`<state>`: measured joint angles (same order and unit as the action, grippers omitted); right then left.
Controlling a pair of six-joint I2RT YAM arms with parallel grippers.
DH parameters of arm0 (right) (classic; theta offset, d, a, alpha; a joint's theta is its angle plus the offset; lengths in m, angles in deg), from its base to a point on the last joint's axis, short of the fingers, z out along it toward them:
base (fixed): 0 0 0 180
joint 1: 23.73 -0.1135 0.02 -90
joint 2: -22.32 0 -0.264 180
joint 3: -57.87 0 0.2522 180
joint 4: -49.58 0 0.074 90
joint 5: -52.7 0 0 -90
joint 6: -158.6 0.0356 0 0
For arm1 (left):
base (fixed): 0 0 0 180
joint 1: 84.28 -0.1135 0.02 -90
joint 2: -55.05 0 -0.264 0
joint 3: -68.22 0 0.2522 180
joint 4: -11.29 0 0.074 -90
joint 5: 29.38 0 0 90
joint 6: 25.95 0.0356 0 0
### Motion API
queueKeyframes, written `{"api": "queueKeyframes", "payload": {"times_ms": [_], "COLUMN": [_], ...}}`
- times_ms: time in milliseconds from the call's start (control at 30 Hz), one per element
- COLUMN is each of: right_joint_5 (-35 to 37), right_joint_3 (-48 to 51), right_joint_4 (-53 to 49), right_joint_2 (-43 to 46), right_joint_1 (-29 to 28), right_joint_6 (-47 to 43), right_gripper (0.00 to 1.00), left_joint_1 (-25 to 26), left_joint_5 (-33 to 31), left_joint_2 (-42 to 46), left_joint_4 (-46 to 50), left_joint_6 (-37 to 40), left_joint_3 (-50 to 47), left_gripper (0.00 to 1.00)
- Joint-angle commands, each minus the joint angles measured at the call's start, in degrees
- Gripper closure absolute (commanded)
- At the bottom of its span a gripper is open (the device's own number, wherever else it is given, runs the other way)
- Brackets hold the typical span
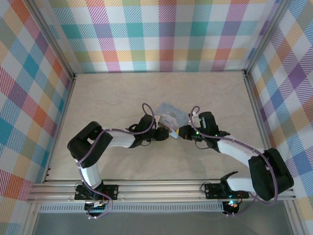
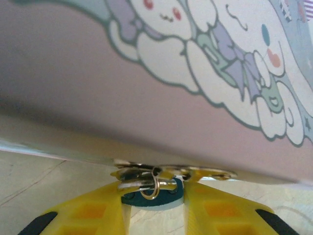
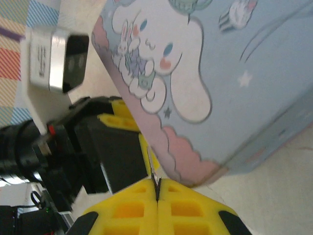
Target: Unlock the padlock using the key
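The dark blue padlock [image 2: 164, 199] with its silvery shackle [image 2: 168, 185] sits between my left gripper's [image 2: 154, 191] closing yellow fingers, right under the tin's edge. A small wire ring [image 2: 149, 188] hangs through the shackle, and thin silvery metal pieces lie across the fingertips. In the right wrist view my right gripper [image 3: 157, 188] is shut on a thin silvery blade, the key [image 3: 155, 177], which points up toward the left gripper's fingers [image 3: 119, 113]. In the top view both grippers, the left [image 1: 167, 133] and the right [image 1: 180, 132], meet tip to tip just in front of the tin.
The pale blue cartoon-print tin [image 1: 169, 114] lies mid-table right behind the two grippers, close above the fingers in both wrist views [image 2: 195, 58] [image 3: 234, 73]. Checked walls [image 1: 156, 34] close in the beige table [image 1: 122, 93] on three sides.
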<state>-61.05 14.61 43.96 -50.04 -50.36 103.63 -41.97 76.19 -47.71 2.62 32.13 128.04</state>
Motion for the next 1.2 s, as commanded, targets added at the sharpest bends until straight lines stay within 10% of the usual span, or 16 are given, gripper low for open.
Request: {"api": "queueKeyframes", "payload": {"times_ms": [0,1167], "right_joint_5": [2.3,9.8], "right_joint_3": [3.0,14.8], "right_joint_4": [3.5,32.4], "right_joint_2": [2.3,-5.9], "right_joint_1": [-1.8,-5.1], "right_joint_6": [-2.1,-4.7], "right_gripper": [1.0,1.0], "left_joint_1": [0.3,0.8], "left_joint_5": [2.2,5.3], "left_joint_2": [0.9,2.2], "left_joint_4": [1.4,8.1], "left_joint_6": [-3.8,-21.4], "left_joint_3": [3.0,7.7], "left_gripper": [0.7,0.77]}}
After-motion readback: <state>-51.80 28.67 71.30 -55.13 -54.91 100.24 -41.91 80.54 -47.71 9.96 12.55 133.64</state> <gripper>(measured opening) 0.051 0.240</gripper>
